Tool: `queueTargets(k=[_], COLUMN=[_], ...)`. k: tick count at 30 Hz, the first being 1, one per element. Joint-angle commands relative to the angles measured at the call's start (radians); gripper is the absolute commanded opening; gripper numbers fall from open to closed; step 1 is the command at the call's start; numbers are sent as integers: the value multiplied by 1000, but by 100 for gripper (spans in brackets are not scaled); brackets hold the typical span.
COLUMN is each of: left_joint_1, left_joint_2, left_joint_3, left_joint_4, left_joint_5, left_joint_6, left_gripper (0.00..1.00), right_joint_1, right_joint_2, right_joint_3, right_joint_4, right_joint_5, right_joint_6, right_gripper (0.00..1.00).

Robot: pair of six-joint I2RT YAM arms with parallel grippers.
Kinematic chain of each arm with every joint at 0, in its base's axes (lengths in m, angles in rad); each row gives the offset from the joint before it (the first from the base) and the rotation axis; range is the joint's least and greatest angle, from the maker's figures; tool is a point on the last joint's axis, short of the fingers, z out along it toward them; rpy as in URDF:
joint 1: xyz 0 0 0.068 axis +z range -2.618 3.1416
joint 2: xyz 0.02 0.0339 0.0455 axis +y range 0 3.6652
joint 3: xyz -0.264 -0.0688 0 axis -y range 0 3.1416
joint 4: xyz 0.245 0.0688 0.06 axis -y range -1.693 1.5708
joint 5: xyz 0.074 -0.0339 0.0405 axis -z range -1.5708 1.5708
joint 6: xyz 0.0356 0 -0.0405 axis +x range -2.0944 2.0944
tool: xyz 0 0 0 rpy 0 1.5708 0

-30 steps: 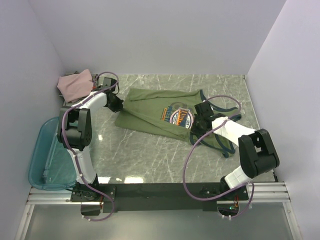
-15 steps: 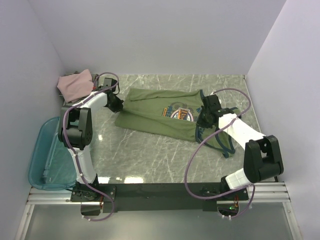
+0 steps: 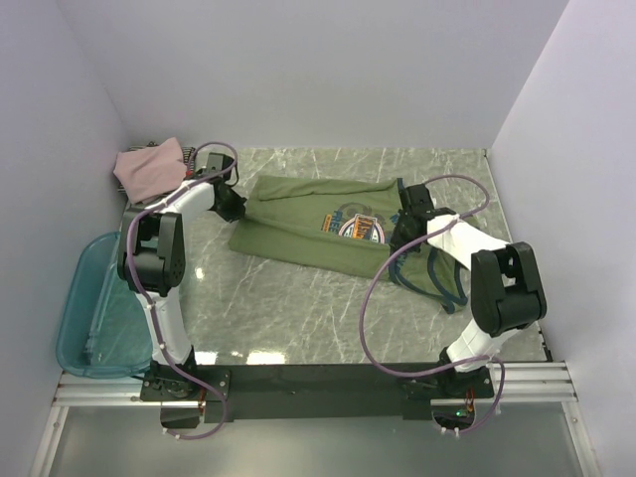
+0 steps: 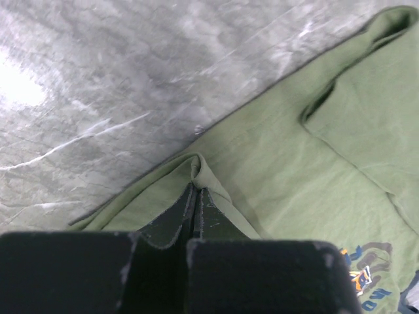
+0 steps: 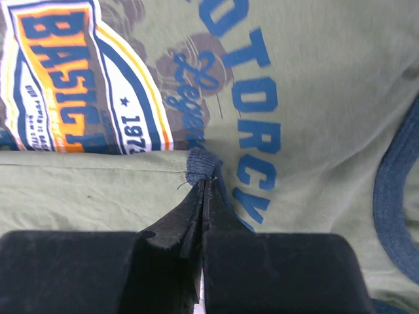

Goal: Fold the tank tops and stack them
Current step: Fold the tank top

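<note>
Seen from above, the olive-green tank top point(image 3: 298, 224) lies spread across the middle of the marble table point(image 3: 298, 318), hem to the left, navy-trimmed straps to the right and the chest graphic point(image 3: 356, 227) facing up. The left arm reaches forward and bends rightward, putting the left gripper point(image 3: 237, 209) at the shirt's left edge. The right arm doubles back to the left, with the right gripper point(image 3: 399, 238) low on the cloth just beside the graphic. A dusty-pink tank top point(image 3: 149, 169) sits bunched in the far left corner. Something darker shows under its left edge, possibly another garment, but it is too small to tell. A teal bin point(image 3: 84, 318) overhangs the table's left side near the left arm's base. The left wrist camera adds what the overhead view cannot show: the jaws are pressed together on a raised pleat of olive cloth at the hem, with bare marble beyond. The right wrist camera shows the fingers point(image 5: 173, 226) closed on a small tuft of navy trim at the edge of an olive layer folded over the lower part of the graphic.
</note>
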Motion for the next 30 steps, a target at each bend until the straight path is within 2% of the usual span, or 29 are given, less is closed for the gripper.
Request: queueTargets(k=[1,9,11,12,13,15,16,19,20,22,23,26,30], left_joint_1=[-1,0,0,0,2,8,11,23,31,31,32,31,29], left_joint_2=[-19,-5,-5,-12,-19,-25,-33,-67,-82,-143,-163,-257,-347], left_joint_3=[53,78,67,62,52,42,33,13,4,-16,-24,-99,-269], left_joint_4=[27,9,10,15,15,15,17,26,33,35,29,6,-11], left_joint_5=[-21,-18,-19,-24,-30,-41,-41,-45,-47,-62,-71,-64,-62], left_joint_6=[27,19,14,13,10,4,1,2,8,20,37,30,-12], left_gripper=[1,1,4,6,14,20,27,38,43,48,49,50,50], right_joint_1=[-15,-21,-21,-21,-23,-24,-23,-24,-23,-24,-24,-23,-21], right_joint_2=[-36,-10,8,15,22,41,44,59,59,48,23,-46,-171], right_joint_3=[49,63,61,63,64,69,72,84,95,98,98,93,34], right_joint_4=[21,32,47,50,57,61,67,66,60,43,40,3,-43], right_joint_5=[37,43,40,37,34,29,26,20,22,37,45,80,101], right_joint_6=[-11,-11,-6,-6,-6,-6,-9,-15,-18,-21,-23,-26,-12], right_gripper=[0,0,0,0,0,0,1,12,20,30,39,43,43])
